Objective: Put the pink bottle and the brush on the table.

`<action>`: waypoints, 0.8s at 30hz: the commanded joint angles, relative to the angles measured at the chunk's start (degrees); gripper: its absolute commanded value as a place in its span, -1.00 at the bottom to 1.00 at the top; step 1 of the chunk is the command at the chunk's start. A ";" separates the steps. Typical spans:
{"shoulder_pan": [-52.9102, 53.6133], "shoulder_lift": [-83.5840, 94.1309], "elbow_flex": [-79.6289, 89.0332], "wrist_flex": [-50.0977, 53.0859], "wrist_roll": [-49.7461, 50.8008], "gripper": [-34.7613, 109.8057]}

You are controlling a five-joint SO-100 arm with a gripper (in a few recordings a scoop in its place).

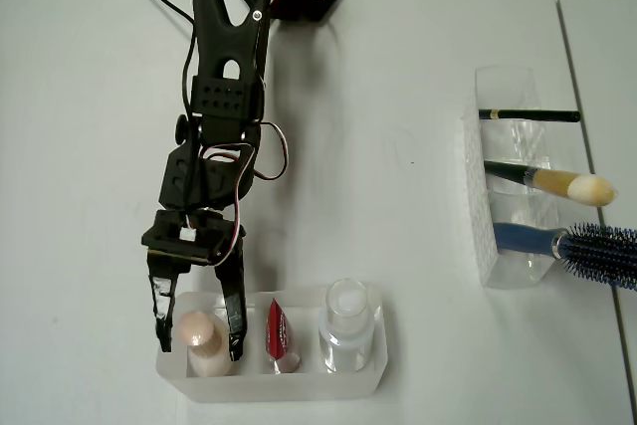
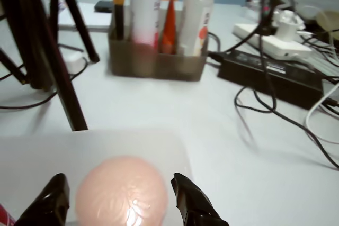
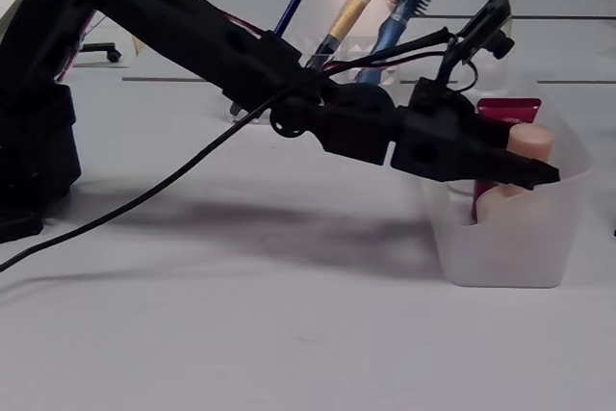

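Note:
The pink bottle stands upright in the left compartment of a clear tray near the front of the white table. My black gripper is open and straddles it, one finger on each side. In the wrist view the bottle's round cap sits between the fingertips with a small gap on either side. In the fixed view the gripper reaches into the tray beside the bottle. The brush leans in a clear holder at the right, also seen in the fixed view.
A red tube and a clear bottle with a white top share the tray. The holder also keeps a dark green pencil and a blue hairbrush. Beyond the tray, the wrist view shows a dark organiser, cables and tripod legs.

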 commanded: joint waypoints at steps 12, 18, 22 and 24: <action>-0.53 -1.05 -3.96 -2.81 -1.85 -0.26; -0.53 -1.23 -3.96 -3.08 -2.02 -0.28; -0.53 -1.23 -4.13 -3.25 -2.02 -0.32; -0.53 -1.23 -4.31 -3.25 -2.02 -0.34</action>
